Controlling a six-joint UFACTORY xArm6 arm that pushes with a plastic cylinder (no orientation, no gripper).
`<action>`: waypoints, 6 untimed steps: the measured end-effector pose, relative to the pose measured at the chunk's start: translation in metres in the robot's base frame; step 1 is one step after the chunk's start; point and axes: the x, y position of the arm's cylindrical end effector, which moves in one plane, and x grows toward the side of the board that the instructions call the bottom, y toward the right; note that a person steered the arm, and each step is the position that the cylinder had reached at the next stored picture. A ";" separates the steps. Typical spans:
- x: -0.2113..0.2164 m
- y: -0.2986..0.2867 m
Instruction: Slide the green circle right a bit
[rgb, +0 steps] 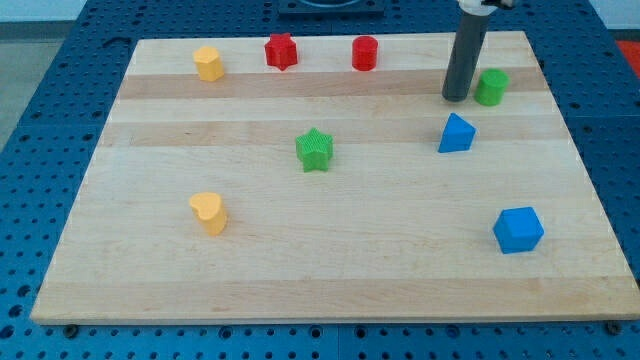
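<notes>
Standing just left of the green circle (490, 87) on the desk (320, 270), the rod's tip (456, 97), which has no fingers, looks ready to push it right

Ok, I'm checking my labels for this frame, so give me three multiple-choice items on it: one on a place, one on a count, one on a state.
1. Where is my tip relative to the green circle?
A. At its left in the view, close beside it
B. At its right in the view
C. Far off, near the view's bottom

2. How many blue blocks are on the board?
A. One
B. Two
C. Three

3. How does the green circle sit?
A. Stacked on the blue triangle
B. Alone near the board's right edge
C. Off the board

Key: 1 A, the rod's end sits just left of the green circle, though contact cannot be told. 2 B, only the blue triangle and the blue cube are blue. 3 B, it rests on the wood, apart from the blue triangle below it.
</notes>
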 end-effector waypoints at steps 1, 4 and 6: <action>0.007 0.000; -0.006 0.009; -0.006 0.027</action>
